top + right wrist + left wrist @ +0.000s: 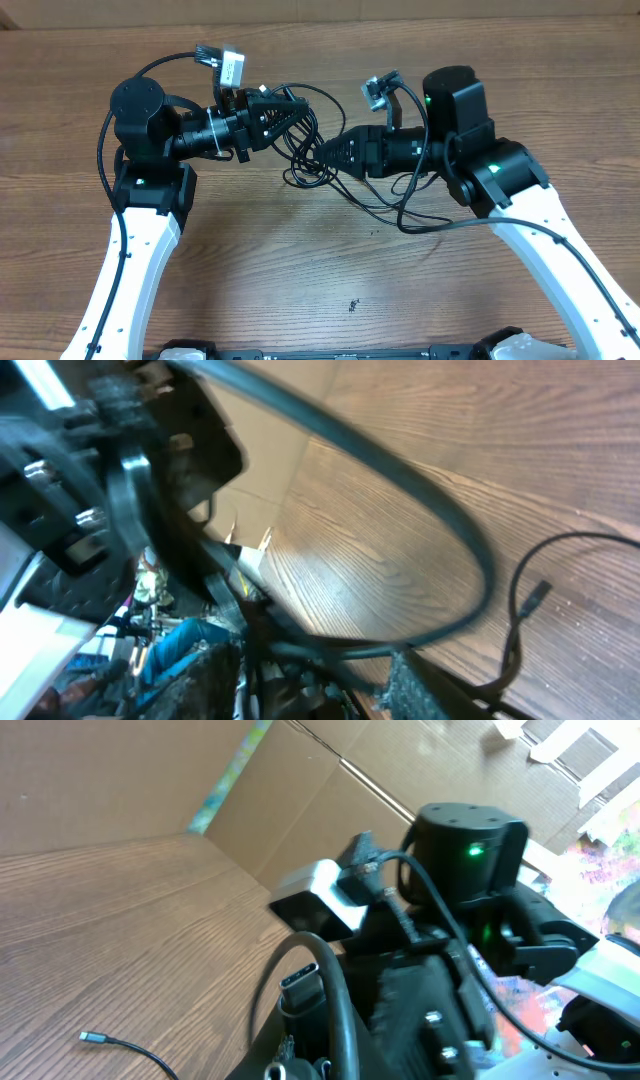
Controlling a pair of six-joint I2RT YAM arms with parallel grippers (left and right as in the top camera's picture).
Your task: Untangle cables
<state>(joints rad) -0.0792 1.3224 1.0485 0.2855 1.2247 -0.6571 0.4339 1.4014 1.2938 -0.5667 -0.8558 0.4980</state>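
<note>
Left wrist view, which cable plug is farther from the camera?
The small silver-tipped plug at lower left, hanging in the air above the table. The wider black plug sits raised, close to the camera.

I read the overhead view as looking straight down from high above the brown wood-grain tabletop (300, 290). The left wrist view sits high and close, facing across the table at the right arm's black cylindrical joint housing (470, 840). The right wrist view is tilted, blurred and very close to a thin black cable loop (440, 530). All three views share the table's middle.
</note>
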